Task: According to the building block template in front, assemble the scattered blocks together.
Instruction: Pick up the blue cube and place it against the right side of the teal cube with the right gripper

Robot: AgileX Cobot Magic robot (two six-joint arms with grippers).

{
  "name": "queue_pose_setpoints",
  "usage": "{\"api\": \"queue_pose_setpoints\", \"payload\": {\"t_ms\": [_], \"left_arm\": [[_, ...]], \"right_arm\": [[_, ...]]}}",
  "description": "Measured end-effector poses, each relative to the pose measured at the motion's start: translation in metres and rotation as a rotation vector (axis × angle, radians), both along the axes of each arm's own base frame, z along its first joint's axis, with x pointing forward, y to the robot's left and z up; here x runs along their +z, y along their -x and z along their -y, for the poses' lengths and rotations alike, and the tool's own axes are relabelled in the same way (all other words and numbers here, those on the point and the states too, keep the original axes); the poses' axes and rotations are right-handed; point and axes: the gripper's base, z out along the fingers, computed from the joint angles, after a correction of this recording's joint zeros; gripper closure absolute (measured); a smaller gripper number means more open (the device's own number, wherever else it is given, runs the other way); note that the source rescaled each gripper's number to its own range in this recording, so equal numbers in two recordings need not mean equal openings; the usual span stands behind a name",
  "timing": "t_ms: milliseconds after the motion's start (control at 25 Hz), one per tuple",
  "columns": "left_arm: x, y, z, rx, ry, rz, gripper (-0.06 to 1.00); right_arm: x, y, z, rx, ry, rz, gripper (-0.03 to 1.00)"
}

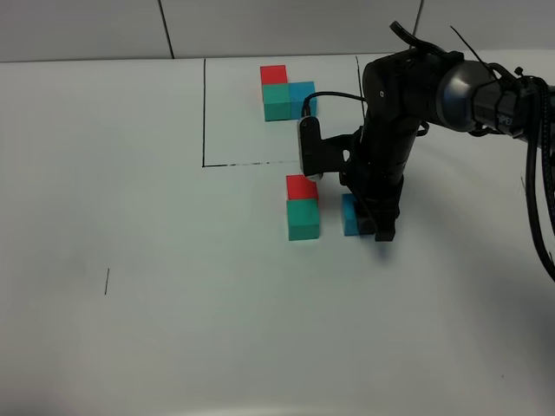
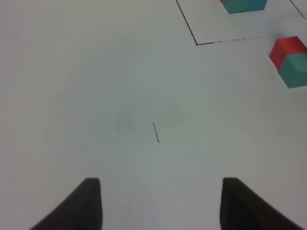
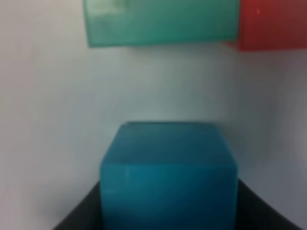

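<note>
The building block template [image 1: 277,100] stands at the back inside thin black lines: a red, a teal-green and a blue cube touching in an L. Of the scattered blocks, the red cube [image 1: 302,186] touches the teal-green cube [image 1: 303,218] just in front of the frame. The blue cube [image 1: 349,215] sits on the table a small gap to their right. My right gripper [image 1: 364,224] is shut on the blue cube [image 3: 168,167], with the teal-green cube [image 3: 160,21] and red cube [image 3: 273,24] beyond it. My left gripper [image 2: 163,206] is open and empty over bare table.
The table [image 1: 173,329] is white. A short black mark [image 1: 107,280] lies at the front left and shows in the left wrist view [image 2: 156,132]. The right arm's cables [image 1: 542,173] hang at the right edge.
</note>
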Motion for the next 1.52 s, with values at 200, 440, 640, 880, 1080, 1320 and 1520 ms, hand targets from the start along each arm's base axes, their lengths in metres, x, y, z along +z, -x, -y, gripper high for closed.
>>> {"api": "queue_pose_setpoints", "payload": {"t_ms": [200,440,640,880,1080,1320,1520], "left_arm": [[0.0,0.0,0.0,0.0,0.0,0.0,0.73],[0.0,0.0,0.0,0.0,0.0,0.0,0.73],[0.0,0.0,0.0,0.0,0.0,0.0,0.73],[0.0,0.0,0.0,0.0,0.0,0.0,0.73],[0.0,0.0,0.0,0.0,0.0,0.0,0.73],[0.0,0.0,0.0,0.0,0.0,0.0,0.73],[0.0,0.0,0.0,0.0,0.0,0.0,0.73]], "right_arm": [[-0.006,0.002,-0.007,-0.007,-0.003,0.0,0.96],[-0.005,0.003,-0.013,-0.001,-0.014,0.021,0.96],[-0.006,0.002,-0.014,-0.002,-0.02,0.032,0.96],[-0.006,0.002,-0.014,-0.004,-0.024,0.033,0.96],[-0.006,0.003,-0.017,-0.002,-0.031,0.033,0.96],[-0.008,0.003,-0.019,0.0,-0.03,0.027,0.96],[-0.008,0.003,-0.021,0.005,-0.028,0.027,0.96]]}}
